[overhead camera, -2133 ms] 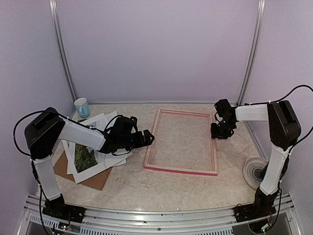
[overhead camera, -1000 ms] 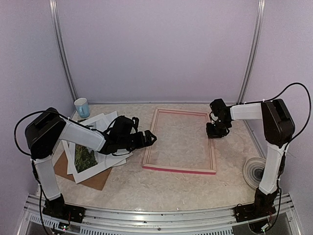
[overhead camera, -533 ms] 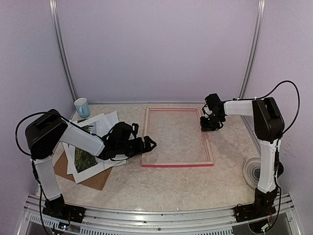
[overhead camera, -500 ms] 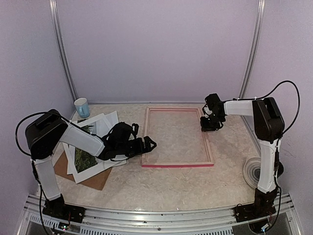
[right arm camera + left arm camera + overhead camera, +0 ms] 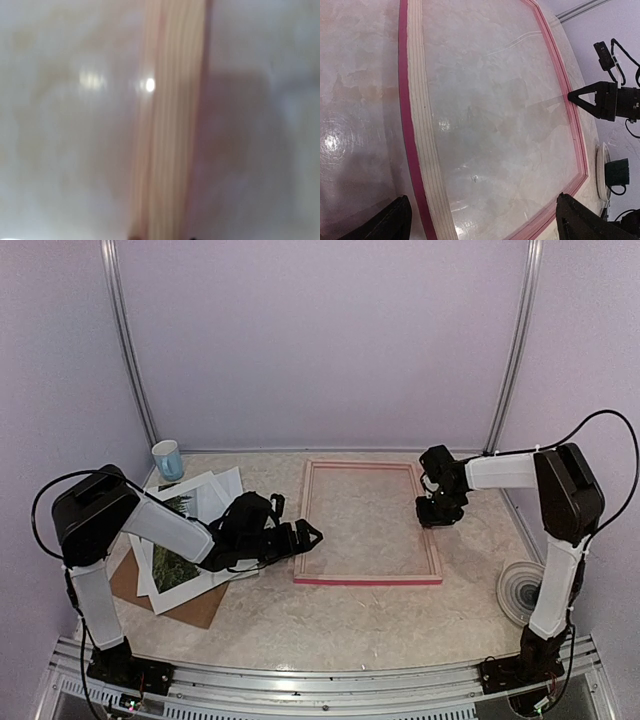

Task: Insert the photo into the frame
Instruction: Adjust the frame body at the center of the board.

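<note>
1. Lilac walls are seen on three sides of a pale, marbled surface (image 5: 350,630).
2. Frame (image 5: 367,580): laid flat at the middle of the surface, somewhat nearer the far edge than the near one. The rails are thin, with pink showing along the outer edges and pale wood on the upward face (image 5: 415,125). The marbled surface is seen through the opening.
3. Right tool (image 5: 440,515): set down on the frame's right rail, about halfway along it. In the right wrist view the wooden rail (image 5: 175,125) runs between the fingers, with dark tips pressed against either side, so the tool is taken to be clamped on that rail.
4. Left tool (image 5: 305,535): held low over the frame's left rail, toward its near end. In the left wrist view its fingers (image 5: 395,222) are spread wide apart, with nothing held between them.
5. Photo (image 5: 172,566): a dark green print lying among white sheets (image 5: 215,490) near the left edge of the surface, well apart from the frame and partly covered by the left arm.
6. Brown board (image 5: 195,608): placed under the sheets, its corner pointing to the near edge.
7. Blue cup (image 5: 168,459): stood upright at the far left corner.
8. Round disc (image 5: 522,590): laid by the right edge.
</note>
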Controlling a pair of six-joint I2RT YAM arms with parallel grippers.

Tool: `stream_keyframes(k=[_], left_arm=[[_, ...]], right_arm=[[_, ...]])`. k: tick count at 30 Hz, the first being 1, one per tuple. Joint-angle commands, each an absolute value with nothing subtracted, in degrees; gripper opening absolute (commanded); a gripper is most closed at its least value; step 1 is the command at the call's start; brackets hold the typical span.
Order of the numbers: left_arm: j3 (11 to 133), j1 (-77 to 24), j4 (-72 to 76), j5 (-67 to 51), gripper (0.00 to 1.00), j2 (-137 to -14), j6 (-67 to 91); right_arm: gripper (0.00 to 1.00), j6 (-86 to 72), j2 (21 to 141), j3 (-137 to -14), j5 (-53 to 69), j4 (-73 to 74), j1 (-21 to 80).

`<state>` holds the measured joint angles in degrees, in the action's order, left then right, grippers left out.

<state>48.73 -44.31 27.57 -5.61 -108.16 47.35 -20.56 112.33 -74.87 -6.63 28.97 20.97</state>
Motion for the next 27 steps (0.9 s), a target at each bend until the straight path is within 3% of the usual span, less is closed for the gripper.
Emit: stream_keyframes(k=[1,12,27], left_arm=[[49.52,-45.09,29.0,-5.45,0.99,-108.54,47.81],[49.27,-45.26,27.42,-2.28,0.99,-106.15,46.36],[51.29,-45.26,23.12,-0.18,0.99,-104.23,44.05]], right_arm=[[0.26,-22.22,107.32,-71.56,-9.9,32.22,21.81],[0.26,-23.12,101.78,-62.81,-6.59,29.72,23.34],[0.29,-24.55,97.14,-60.46,-6.02,28.44,25.14]])
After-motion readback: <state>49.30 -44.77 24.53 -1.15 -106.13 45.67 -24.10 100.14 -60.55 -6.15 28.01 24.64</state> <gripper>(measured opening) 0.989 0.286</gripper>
